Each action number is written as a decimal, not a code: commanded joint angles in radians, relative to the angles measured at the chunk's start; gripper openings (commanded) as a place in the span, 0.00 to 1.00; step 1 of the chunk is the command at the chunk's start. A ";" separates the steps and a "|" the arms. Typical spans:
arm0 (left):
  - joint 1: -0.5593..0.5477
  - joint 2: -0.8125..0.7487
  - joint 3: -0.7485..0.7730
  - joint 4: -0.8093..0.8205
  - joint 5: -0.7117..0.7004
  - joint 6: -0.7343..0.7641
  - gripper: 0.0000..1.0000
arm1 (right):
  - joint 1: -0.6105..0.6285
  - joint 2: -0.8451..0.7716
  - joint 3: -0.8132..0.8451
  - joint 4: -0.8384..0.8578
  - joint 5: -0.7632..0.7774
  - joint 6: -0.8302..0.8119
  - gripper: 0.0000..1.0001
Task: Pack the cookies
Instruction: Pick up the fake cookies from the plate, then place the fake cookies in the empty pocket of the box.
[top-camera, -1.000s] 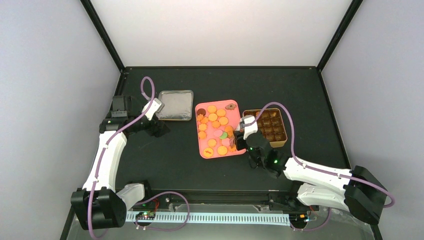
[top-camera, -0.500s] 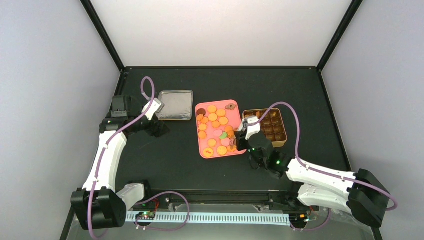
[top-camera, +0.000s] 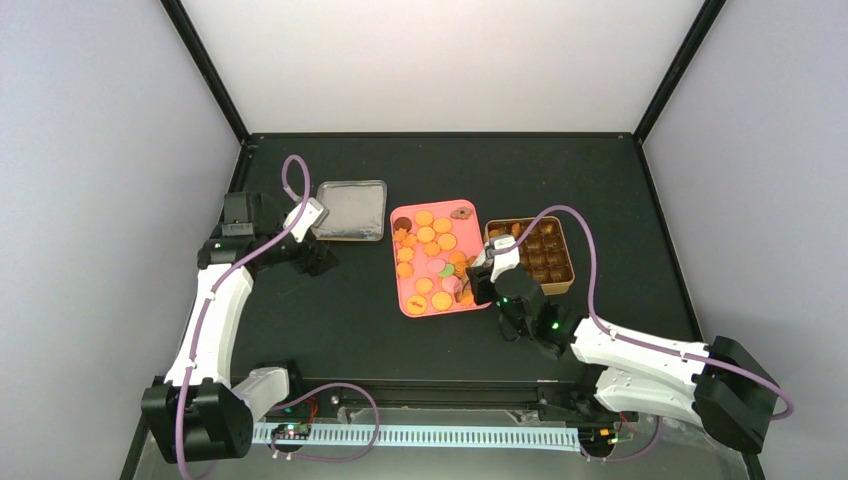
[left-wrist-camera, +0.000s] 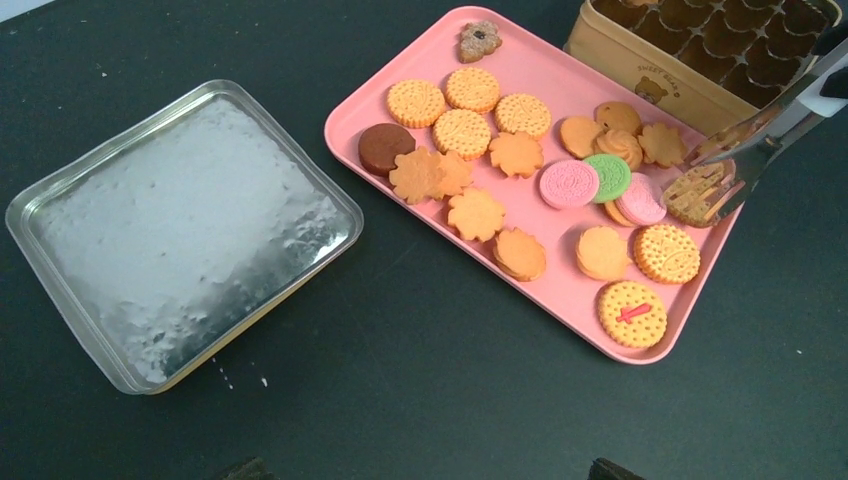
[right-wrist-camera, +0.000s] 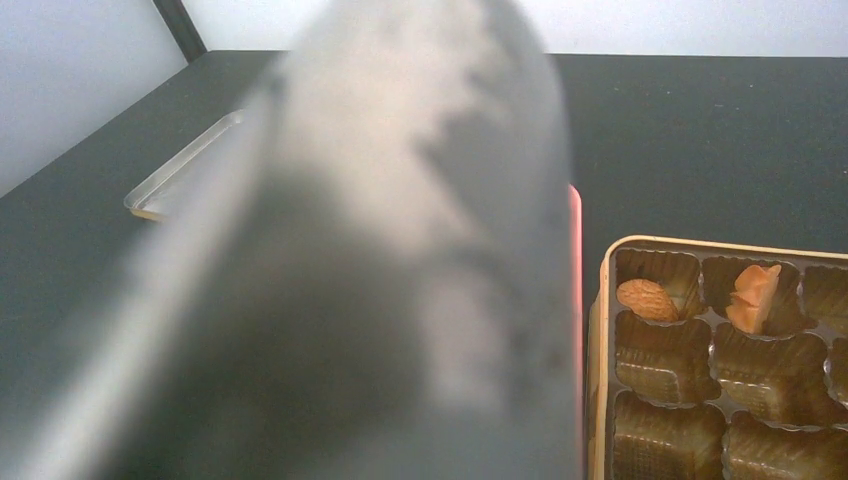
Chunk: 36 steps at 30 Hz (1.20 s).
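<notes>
Many cookies (top-camera: 430, 250) lie on a pink tray (top-camera: 399, 290); in the left wrist view these cookies (left-wrist-camera: 520, 150) are mostly orange-yellow, with pink, green and dark brown ones. My right gripper (top-camera: 479, 285) at the tray's right edge is shut on metal tongs (left-wrist-camera: 770, 135). The tong tips straddle a yellow cookie (left-wrist-camera: 695, 193) on the tray (left-wrist-camera: 560, 290); whether they pinch it I cannot tell. The blurred tongs (right-wrist-camera: 400, 250) fill the right wrist view. Two cookies (right-wrist-camera: 646, 298) sit in cups of the gold tin (right-wrist-camera: 603, 330). My left gripper (top-camera: 318, 258) (left-wrist-camera: 428, 470) hangs open left of the tray.
The gold tin (top-camera: 572, 272) with brown cups stands right of the tray. A silver lid (top-camera: 350, 210) (left-wrist-camera: 190, 240) lies inside-up left of it, beside my left gripper. Pale walls and black posts frame the dark table.
My right gripper with the tongs has barely moved, still at the tray's right edge. The left arm has stayed still.
</notes>
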<state>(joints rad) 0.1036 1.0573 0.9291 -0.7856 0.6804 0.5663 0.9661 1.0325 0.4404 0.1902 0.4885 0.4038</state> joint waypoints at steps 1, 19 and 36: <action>0.007 -0.022 0.036 -0.024 0.009 0.027 0.85 | -0.002 0.021 -0.009 0.004 0.008 0.020 0.41; 0.007 -0.025 0.034 -0.021 0.016 0.024 0.85 | -0.001 -0.074 0.059 -0.038 0.052 -0.052 0.12; 0.007 -0.025 0.027 -0.021 0.034 0.013 0.84 | -0.338 -0.067 0.204 -0.057 0.122 -0.253 0.14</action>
<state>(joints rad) 0.1036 1.0466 0.9291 -0.7967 0.6811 0.5728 0.7322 0.9348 0.5934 0.1043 0.5983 0.1883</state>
